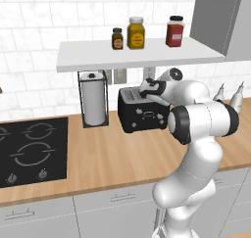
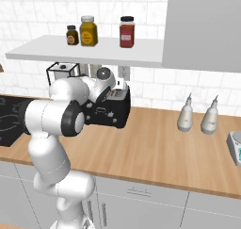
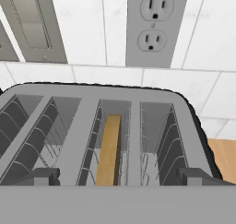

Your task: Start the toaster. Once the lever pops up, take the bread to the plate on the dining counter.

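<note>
The black toaster (image 1: 139,115) (image 2: 115,112) stands on the wood wall counter under the shelf. My gripper (image 1: 149,88) (image 2: 115,89) hovers just above its silvery top. In the hand view I look down into the toaster (image 3: 92,93) and its wire-lined slots. The bread (image 3: 110,149), a tan slice, stands on edge in the middle slot. My gripper (image 3: 119,177) is open, one dark fingertip (image 3: 39,176) at each side of the slots, with nothing between them. The plate and the dining counter are out of view.
A paper towel holder (image 1: 93,102) stands left of the toaster, and a black hob (image 1: 29,149) lies further left. The low shelf (image 1: 137,56) with three jars hangs close over the hand. Two pale bottles (image 2: 197,116) stand to the right. A wall outlet (image 3: 154,25) is behind.
</note>
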